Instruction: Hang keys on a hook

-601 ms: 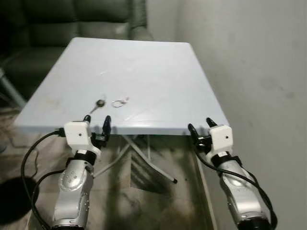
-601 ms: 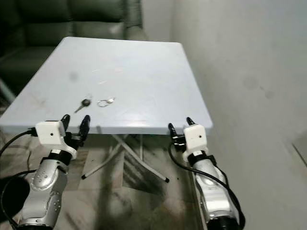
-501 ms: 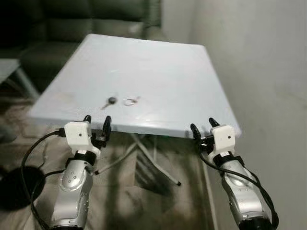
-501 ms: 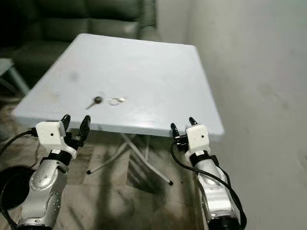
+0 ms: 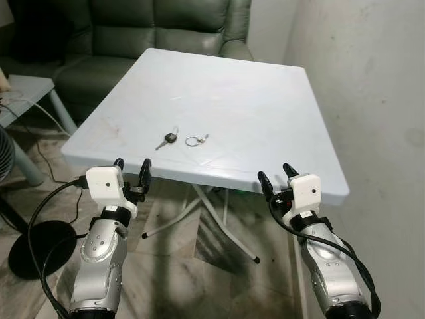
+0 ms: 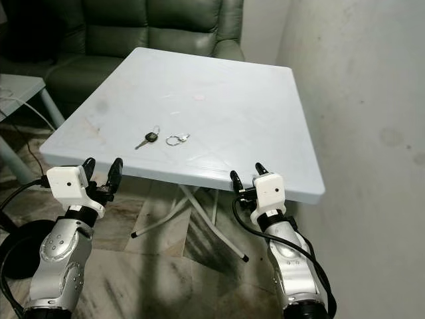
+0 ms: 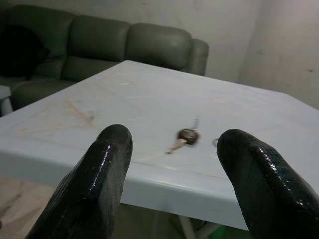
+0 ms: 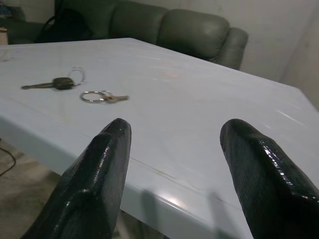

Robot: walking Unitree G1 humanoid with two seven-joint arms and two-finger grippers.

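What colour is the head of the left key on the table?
Black head on a silver blade, clearest in the right wrist view.

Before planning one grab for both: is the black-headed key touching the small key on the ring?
Apart. The right wrist view shows bare tabletop between the black-headed key and the small ringed key; both lie separately on the white table.

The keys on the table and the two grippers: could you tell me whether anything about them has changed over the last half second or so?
Both grippers and the head camera moved a little: the view swung left, bringing more of the sofa into view. The black-headed key and the small key on a ring lie where they did on the white table. The left gripper and right gripper still hover open at the near edge, holding nothing.
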